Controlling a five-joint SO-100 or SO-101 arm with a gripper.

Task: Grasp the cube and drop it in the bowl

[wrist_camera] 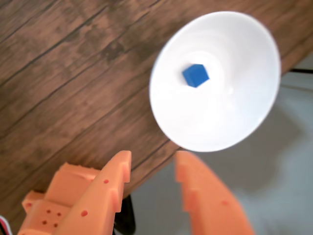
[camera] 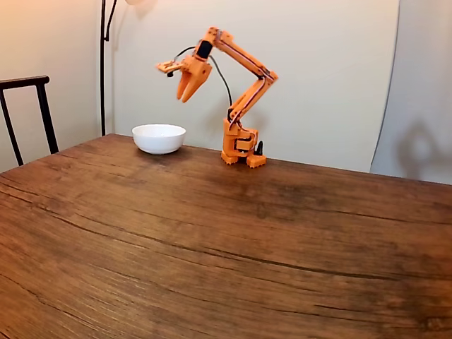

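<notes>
From the wrist view, the blue cube (wrist_camera: 195, 75) lay inside the white bowl (wrist_camera: 244, 112), resting on the bottom a little left of centre, one corner turned toward the camera. The bowl sat near the edge of the dark wooden table (wrist_camera: 63, 88), its rim reaching out past that edge over a pale floor (wrist_camera: 288, 196). Below it in the picture, the orange tool (wrist_camera: 152, 169) hung released, its two fingers spread apart with clear space between them and nothing held. The left finger (wrist_camera: 115, 181) showed its screw holes; the right one (wrist_camera: 205, 196) was blurred.

Over in the fixed view, the orange arm (camera: 244, 85) stood on its base at the far side of the table (camera: 226, 240), folded at the elbow and reaching left. The tool (camera: 188, 95) pointed downward, high in the air, above and slightly right of the bowl (camera: 159, 138), well clear of the rim. The cube could not be made out from there. A dark chair (camera: 28, 113) stood at the left edge, a thin lamp pole (camera: 103, 63) behind the bowl.
</notes>
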